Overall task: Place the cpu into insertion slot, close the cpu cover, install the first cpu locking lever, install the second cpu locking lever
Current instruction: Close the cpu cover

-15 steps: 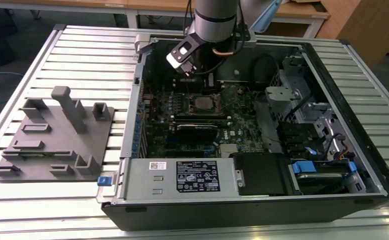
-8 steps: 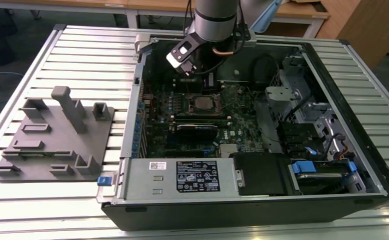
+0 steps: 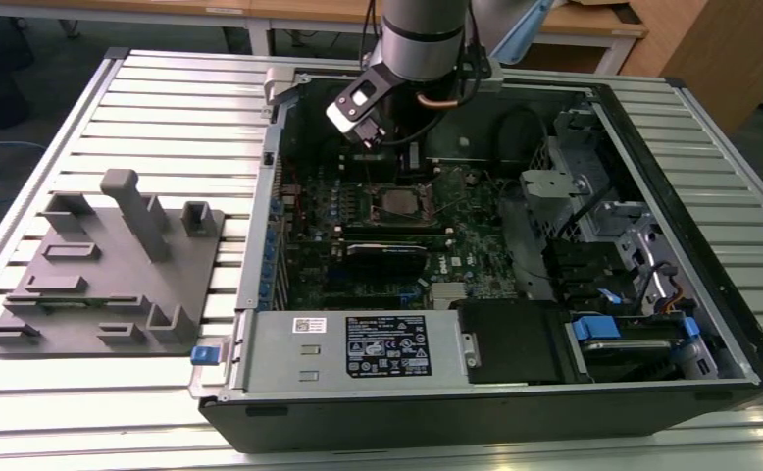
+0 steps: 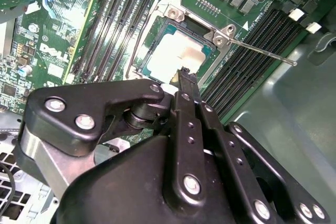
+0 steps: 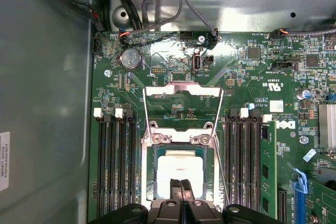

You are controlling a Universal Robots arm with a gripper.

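One Universal Robots arm [image 3: 421,39] reaches down into an open computer case [image 3: 715,250] that lies on a slatted metal tabletop [image 3: 159,108]. On the exterior view's left, a grey moulded fixture [image 3: 107,265] rests on the same tabletop, well apart from the arm.

In both wrist views we see the tool [image 5: 183,183] [image 4: 185,72] poised just above the near edge of the insertion slot [image 5: 146,174], its two fingers brought together with nothing between them.

The cpu [image 5: 181,166] [image 4: 173,56] lies flat inside the slot, its pale metal top facing up and brightly lit.

In the first wrist view, the cpu cover [image 5: 184,91] is swung open, its windowed frame lying back over the green motherboard [image 5: 252,77] beyond the hinge.

In the second wrist view, we note one cpu locking lever [image 4: 262,52] as a thin rod that runs out from a socket corner across the black memory slots [image 4: 247,72]. Further memory slots [image 5: 113,166] flank the socket on both sides.
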